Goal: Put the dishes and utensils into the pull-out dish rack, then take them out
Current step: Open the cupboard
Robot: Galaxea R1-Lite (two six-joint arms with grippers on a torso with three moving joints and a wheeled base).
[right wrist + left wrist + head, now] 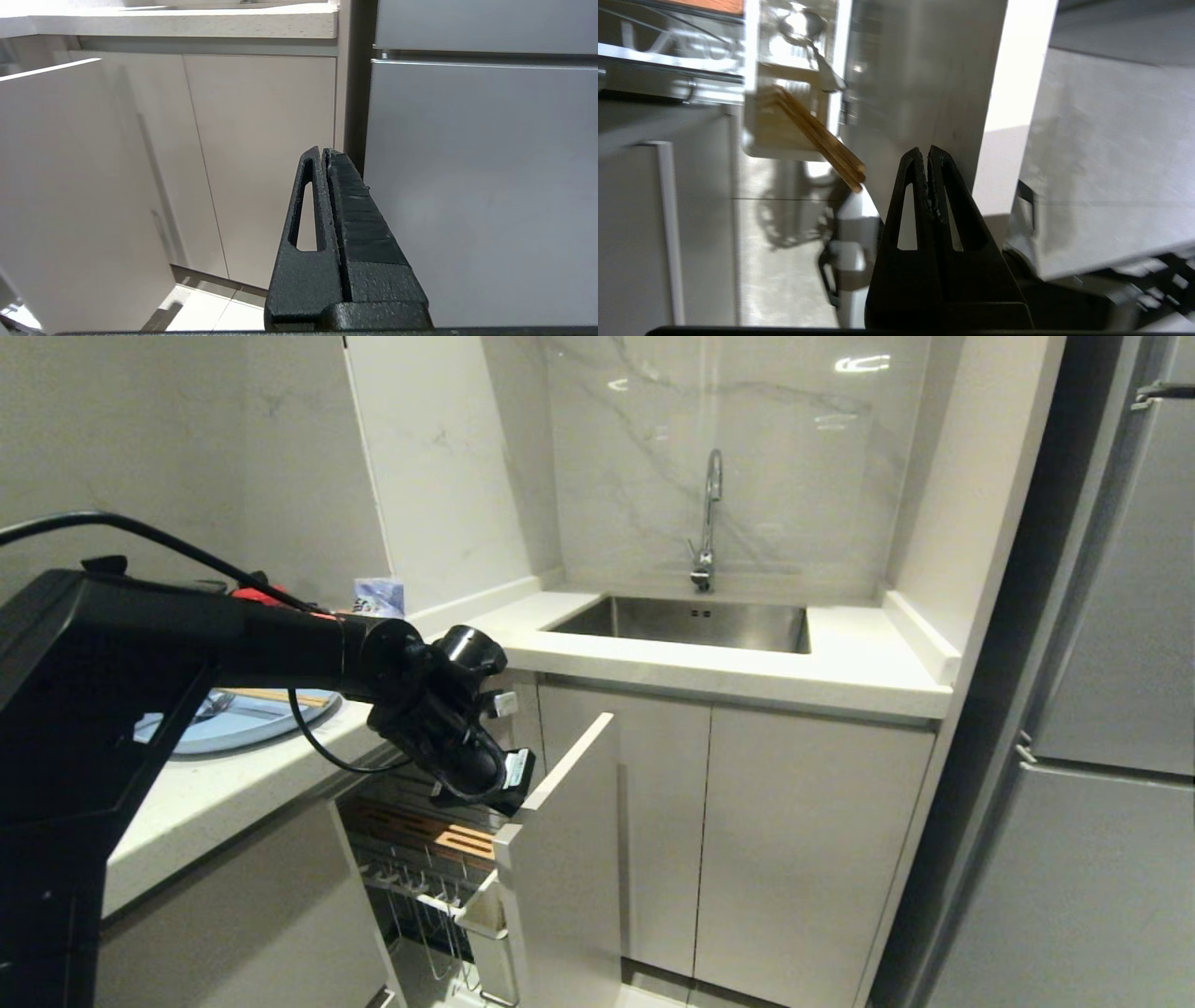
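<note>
Showing only wrist-side: chopsticks (822, 140) in cup (759, 140)

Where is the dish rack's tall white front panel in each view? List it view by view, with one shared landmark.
Head view: the front panel stands low centre, pulled out, just below the left gripper.
Left wrist view: it fills the upper middle, just beyond the gripper's tips.
Right wrist view: it is the large pale slab at the left.
Shared landmark: the white double cabinet doors beside it, in the head and right wrist views.
</note>
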